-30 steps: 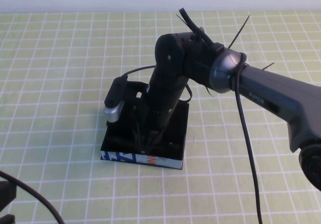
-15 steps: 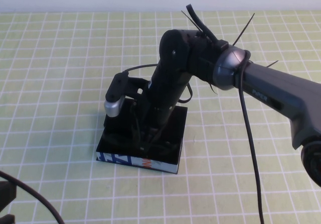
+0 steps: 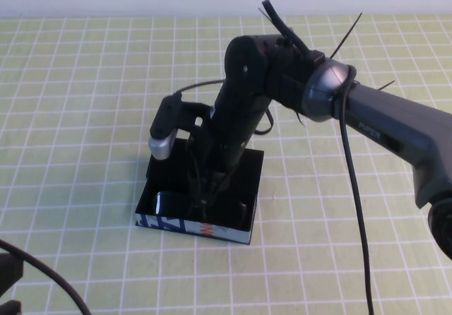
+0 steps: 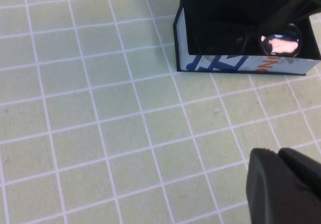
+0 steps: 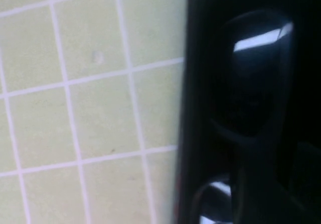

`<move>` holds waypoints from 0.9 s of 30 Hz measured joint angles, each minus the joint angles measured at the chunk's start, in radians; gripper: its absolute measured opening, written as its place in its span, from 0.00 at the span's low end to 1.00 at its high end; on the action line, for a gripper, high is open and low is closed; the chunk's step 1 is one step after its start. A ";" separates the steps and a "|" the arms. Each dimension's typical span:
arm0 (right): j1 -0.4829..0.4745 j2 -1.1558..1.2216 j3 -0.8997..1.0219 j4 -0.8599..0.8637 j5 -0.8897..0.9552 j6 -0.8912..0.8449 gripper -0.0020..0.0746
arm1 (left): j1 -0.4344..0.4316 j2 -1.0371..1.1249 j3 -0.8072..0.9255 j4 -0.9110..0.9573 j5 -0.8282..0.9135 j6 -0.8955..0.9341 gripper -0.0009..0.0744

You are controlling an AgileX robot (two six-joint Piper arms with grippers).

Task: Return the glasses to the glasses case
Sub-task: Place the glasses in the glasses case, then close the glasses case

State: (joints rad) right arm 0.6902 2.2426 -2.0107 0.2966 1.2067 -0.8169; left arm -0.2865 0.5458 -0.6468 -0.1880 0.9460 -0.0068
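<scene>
Glasses (image 3: 169, 203) x1 in case (image 3: 244, 188) x1; R tool (image 3: 205, 200) above, L tool (image 4: 283, 184) parked; grips unclear.

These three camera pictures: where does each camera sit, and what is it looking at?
High view: raised on the robot's own side, angled down at the checked tablecloth; the right arm reaches over the glasses case, hiding the right gripper.
Left wrist view: on the left arm, raised well over the cloth, facing the case's printed front; the left gripper shows as a dark block, parked away from the case.
Right wrist view: on the right arm, looking straight down into the case at the glasses.
All three share the case.
</scene>
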 joint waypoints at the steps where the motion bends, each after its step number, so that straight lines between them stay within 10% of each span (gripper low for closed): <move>1: 0.000 -0.003 -0.015 -0.007 0.002 0.000 0.24 | 0.000 0.000 0.000 0.000 -0.004 0.000 0.01; 18: -0.074 -0.086 -0.211 -0.014 0.033 0.140 0.08 | 0.000 0.279 -0.002 -0.028 -0.147 0.219 0.01; 27: -0.243 -0.084 -0.181 0.099 0.035 0.255 0.01 | 0.000 0.665 -0.008 -0.444 -0.284 0.592 0.01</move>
State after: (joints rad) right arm 0.4468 2.1582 -2.1920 0.3961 1.2417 -0.5622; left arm -0.2865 1.2107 -0.6549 -0.6317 0.6615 0.5847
